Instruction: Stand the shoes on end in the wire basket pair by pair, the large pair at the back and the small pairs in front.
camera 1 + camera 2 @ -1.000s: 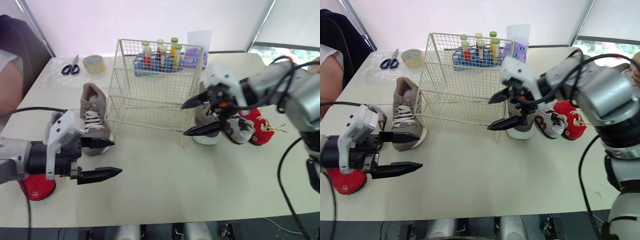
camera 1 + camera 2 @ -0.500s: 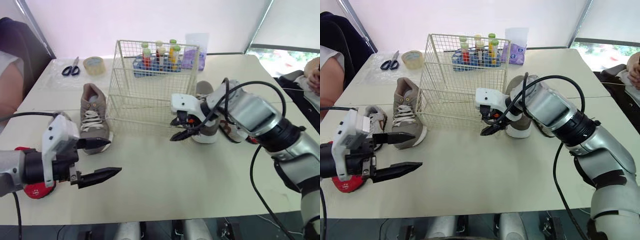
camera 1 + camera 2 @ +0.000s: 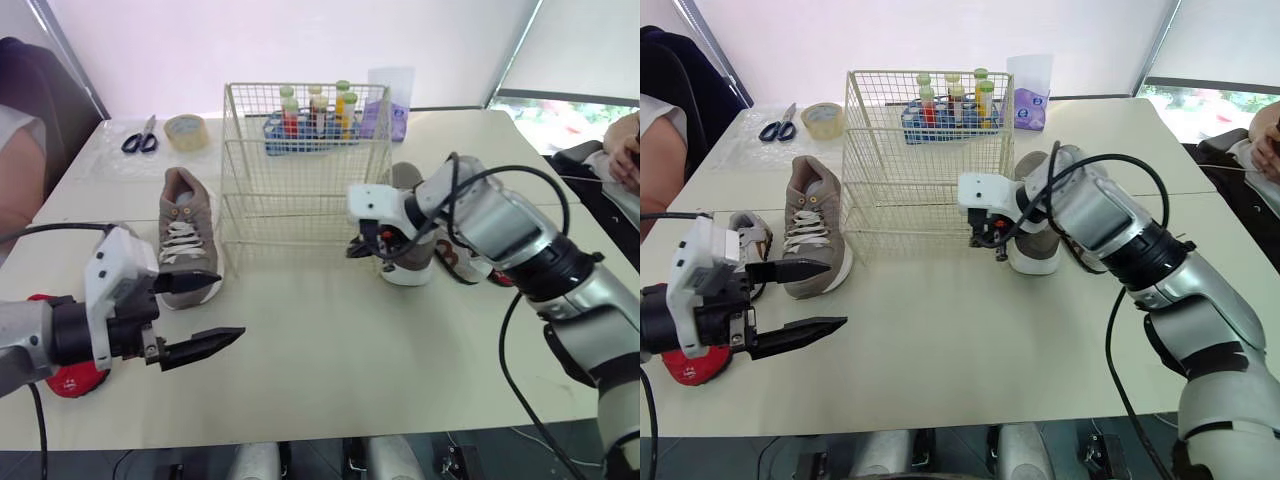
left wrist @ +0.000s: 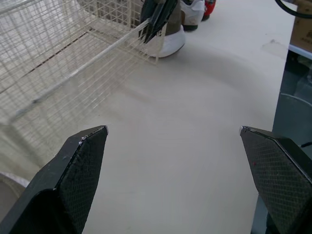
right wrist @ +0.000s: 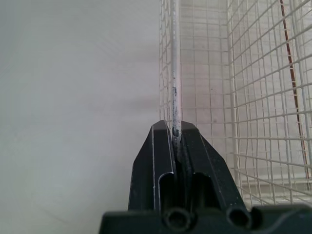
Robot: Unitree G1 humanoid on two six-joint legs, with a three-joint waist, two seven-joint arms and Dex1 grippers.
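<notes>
Tabletop (image 3: 330, 350): right gripper (image 5: 175, 129) pinches corner of empty wire basket (image 3: 300, 180).

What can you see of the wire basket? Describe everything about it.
The wire basket is a pale, cream-coloured grid of thin wire, box-shaped, open at the top and empty. It stands upright on the table. The right gripper is shut on a wire at its front right corner. A tan shoe lies beside its left side.
</notes>
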